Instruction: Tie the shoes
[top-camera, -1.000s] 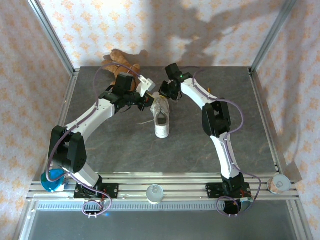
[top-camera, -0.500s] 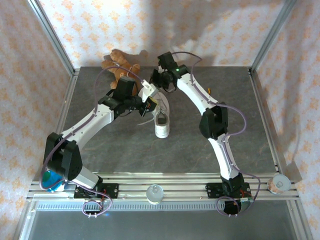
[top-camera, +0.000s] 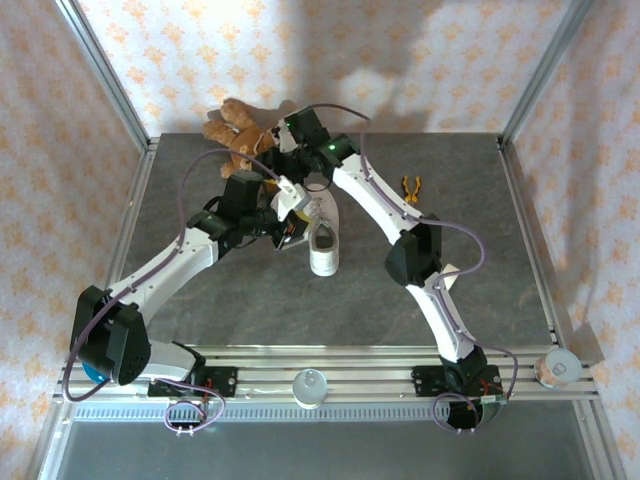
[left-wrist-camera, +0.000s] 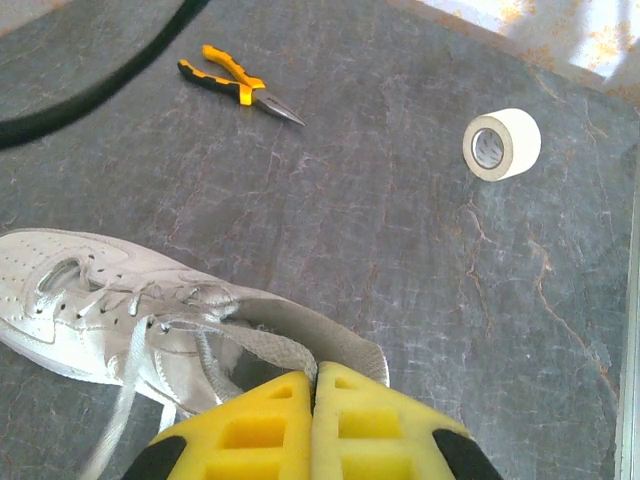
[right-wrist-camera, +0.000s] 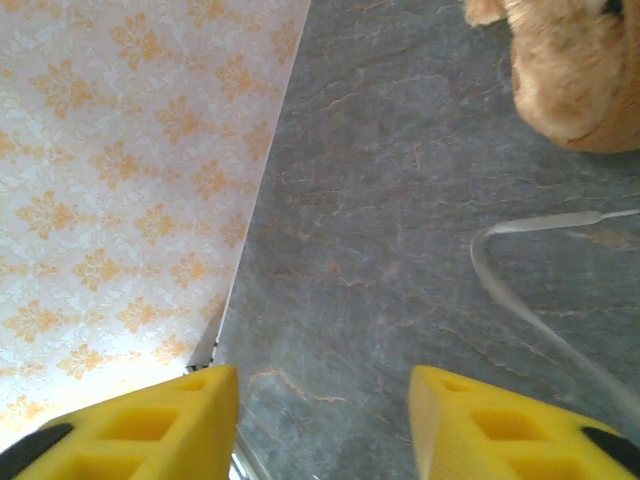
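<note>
The left end effector (left-wrist-camera: 313, 385) is closed, its two yellow fingers (left-wrist-camera: 265, 420) pressed flat together with no gap between them. Whether a lace is pinched in there cannot be told. Its tips sit over the laced front of the white sneaker (left-wrist-camera: 120, 300). One thin white lace (left-wrist-camera: 125, 400) trails down past the left finger.

The right end effector (right-wrist-camera: 322, 380) is open, with yellow fingers standing well apart and nothing between them. It hangs over bare counter (right-wrist-camera: 400, 200) at the back left, close to the patterned wall (right-wrist-camera: 120, 150). Another stretch of lace (right-wrist-camera: 520, 290) lies bent on the stone in front of it. The brown teddy bear (right-wrist-camera: 570, 70) sits just beyond (only its rounded underside shows in the wrist view).

From above, the sneaker rests near the middle of the counter, sole down. Its heel points toward the arm bases and its laced front is tucked under the left wrist. The right arm reaches across over the shoe to the bear's side.

Farther out, yellow-handled pliers (left-wrist-camera: 240, 85) lie on the counter past the shoe. A roll of white tape (left-wrist-camera: 501, 144) stands on its edge, well apart from both.
</note>
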